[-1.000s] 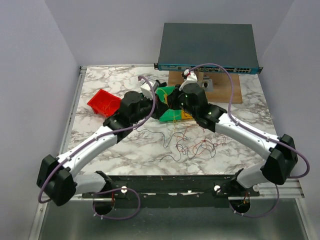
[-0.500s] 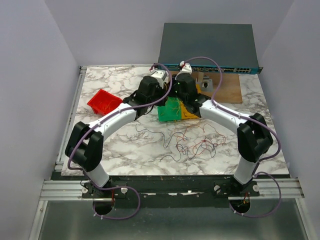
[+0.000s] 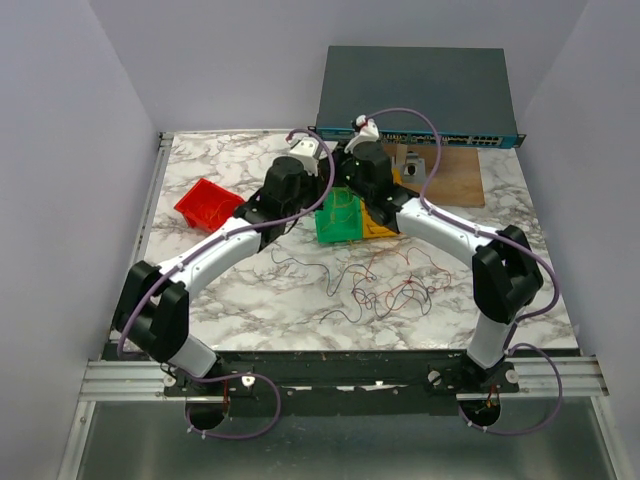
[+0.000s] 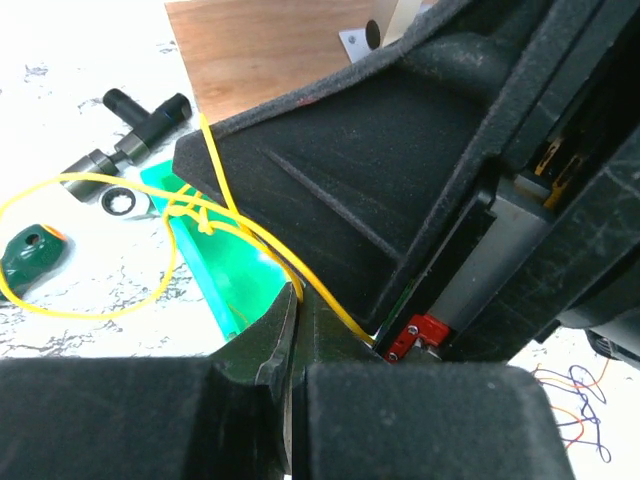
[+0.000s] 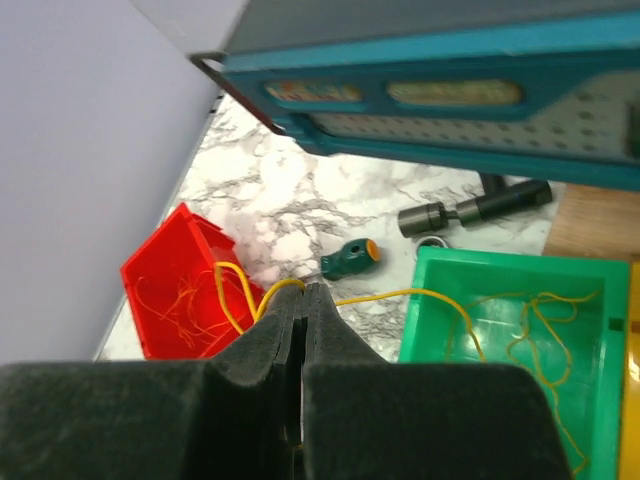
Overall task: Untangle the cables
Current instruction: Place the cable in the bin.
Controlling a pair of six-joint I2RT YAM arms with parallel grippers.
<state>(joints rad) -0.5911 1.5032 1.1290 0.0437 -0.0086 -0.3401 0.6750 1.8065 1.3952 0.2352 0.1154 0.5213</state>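
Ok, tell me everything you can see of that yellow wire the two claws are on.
The yellow wire is hair-thin, limp and bright yellow. The right claw is shut on it. From there one part curls in front of the red bin, and the other arcs across into the green bin, where more yellow strands lie. In the left wrist view it knots on itself, and one strand runs to the tips of the shut left claw, apparently pinched there.

Two hands [image 4: 296, 303] [image 5: 303, 292], three bins [image 3: 205, 206] [image 3: 327, 233] [image 3: 383, 230]
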